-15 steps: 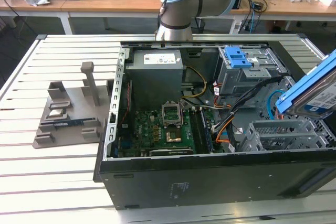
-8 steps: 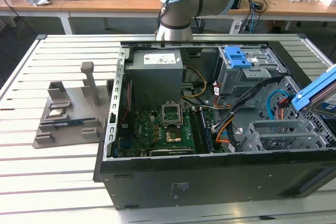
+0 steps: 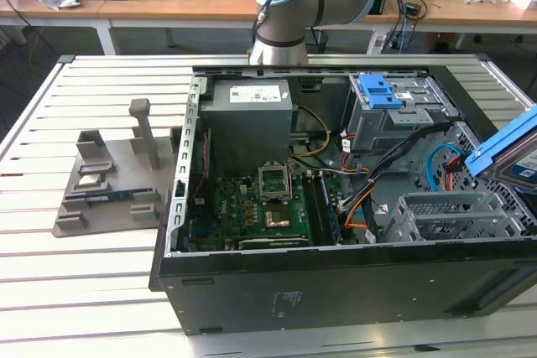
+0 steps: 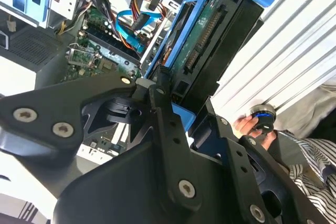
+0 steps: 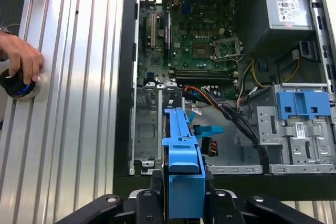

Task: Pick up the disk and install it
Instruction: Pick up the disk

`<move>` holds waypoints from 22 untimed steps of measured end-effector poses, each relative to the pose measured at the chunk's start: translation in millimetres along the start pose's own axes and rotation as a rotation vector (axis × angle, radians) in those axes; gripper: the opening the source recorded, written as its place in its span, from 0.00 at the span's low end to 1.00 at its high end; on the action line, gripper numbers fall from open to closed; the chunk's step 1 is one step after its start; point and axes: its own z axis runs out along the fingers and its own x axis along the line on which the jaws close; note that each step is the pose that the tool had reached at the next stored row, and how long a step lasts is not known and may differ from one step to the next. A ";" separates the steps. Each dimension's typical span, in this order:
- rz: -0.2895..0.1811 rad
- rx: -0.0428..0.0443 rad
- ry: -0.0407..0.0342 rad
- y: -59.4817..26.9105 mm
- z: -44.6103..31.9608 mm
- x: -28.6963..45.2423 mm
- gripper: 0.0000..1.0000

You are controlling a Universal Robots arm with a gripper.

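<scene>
Clamping disk (image 5: pixel 184 150), tool (image 5: pixel 184 187) over case (image 5: pixel 123 103) — cables (image 5: pixel 231 116) crowding inside.

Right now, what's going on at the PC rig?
The arm's gripper is shut on the disk, a hard drive in blue rails, and holds it tilted over the drive-cage end of the open computer case. The disk isn't seated in a bay yet. A person's hand rests on a round blue-lit controller on the slatted table beside the case.
</scene>
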 end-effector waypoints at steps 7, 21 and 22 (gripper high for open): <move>0.000 0.0000 -0.0002 8.8 7.8 1.6 0.37; 0.000 0.0104 -0.0001 43.9 15.4 2.6 0.37; 0.000 0.0114 -0.0001 49.2 16.8 2.6 0.37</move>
